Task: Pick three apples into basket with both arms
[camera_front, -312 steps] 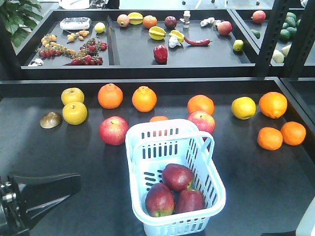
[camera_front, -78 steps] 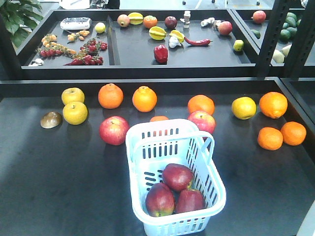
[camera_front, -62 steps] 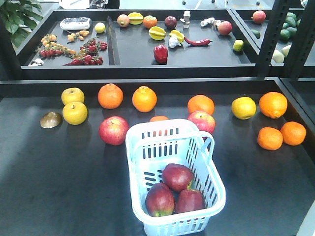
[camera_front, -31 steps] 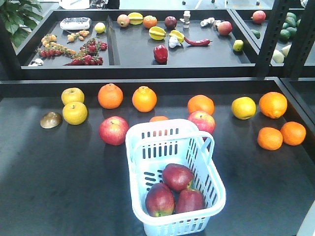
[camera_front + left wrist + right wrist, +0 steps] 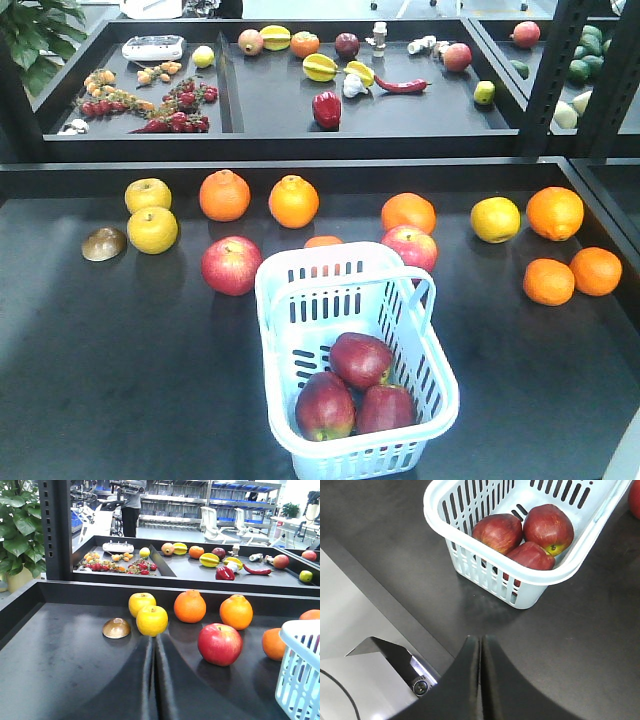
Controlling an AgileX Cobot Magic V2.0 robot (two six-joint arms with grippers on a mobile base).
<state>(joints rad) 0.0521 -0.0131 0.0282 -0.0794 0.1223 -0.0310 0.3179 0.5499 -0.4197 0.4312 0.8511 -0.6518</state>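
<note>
Apples (image 5: 357, 388), three in number, are seen lying together in the near end of the basket (image 5: 300, 285), which stands on the dark table (image 5: 120, 360). Since five seconds ago the left arm has been withdrawn from the front view; nothing has moved in the last second. The left gripper (image 5: 154, 680) and right gripper (image 5: 480, 680) are each pressed closed, with nothing held. The task is judged complete. Oranges (image 5: 224, 195) and brighter apples (image 5: 231, 265) are left outside.

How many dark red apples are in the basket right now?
3. All lie at the near end of the pale blue plastic basket: one dark maroon apple at the left front, one at the right front, one just behind them. None looks hidden.
</note>
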